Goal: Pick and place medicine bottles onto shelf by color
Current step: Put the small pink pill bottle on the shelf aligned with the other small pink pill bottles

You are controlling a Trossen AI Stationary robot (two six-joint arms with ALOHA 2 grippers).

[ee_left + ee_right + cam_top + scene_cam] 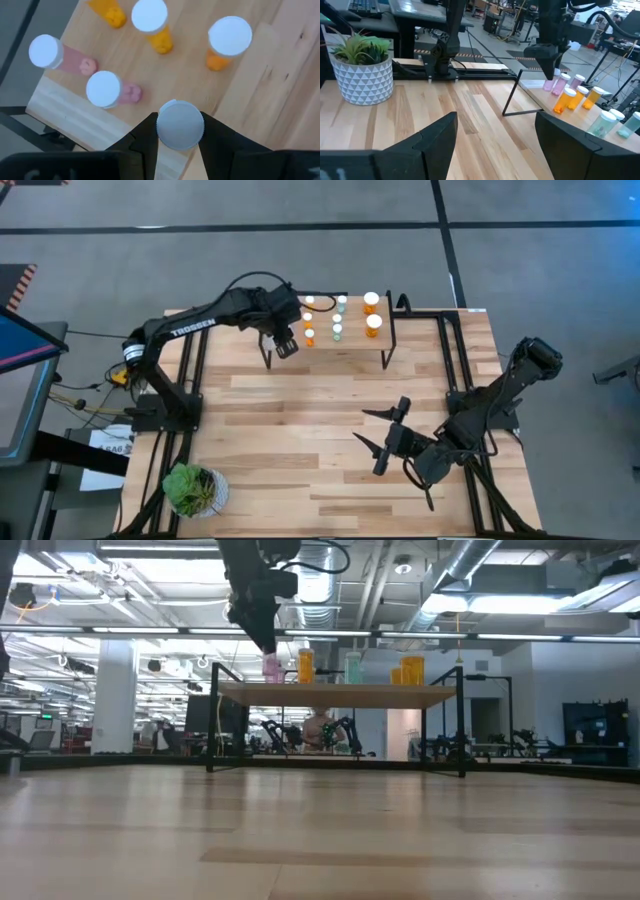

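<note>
**Medicine bottles on the shelf, one pink bottle in the left hand**

Medicine bottles (340, 316) stand in short rows on the shelf (352, 342) at the far side of the desk (300, 420), as we see from above. Orange ones sit toward the left and at the right end, pale green ones between them. Our left hand (286, 344) hangs at the shelf's left end. Our right hand (385, 445) waits high over the desk's near right part, well apart from the shelf. A potted plant (193, 488) stands at the near left corner.

From desk height we see the left hand (262, 635) reaching down onto the shelf (340, 693), its fingers closed around a pink bottle (272, 668) at the plank's left end. Orange and green bottles stand further right.

Through the left wrist camera, our two dark fingers (145, 135) press both sides of a white cap (180, 124). Two more pink bottles (115, 91) and three orange ones stand on the plank beyond.

Through the right wrist camera, our right fingers (437, 135) stand wide apart with nothing between them. The plant (362, 65) is near, and the shelf with the left hand (547, 60) is farther off.
</note>
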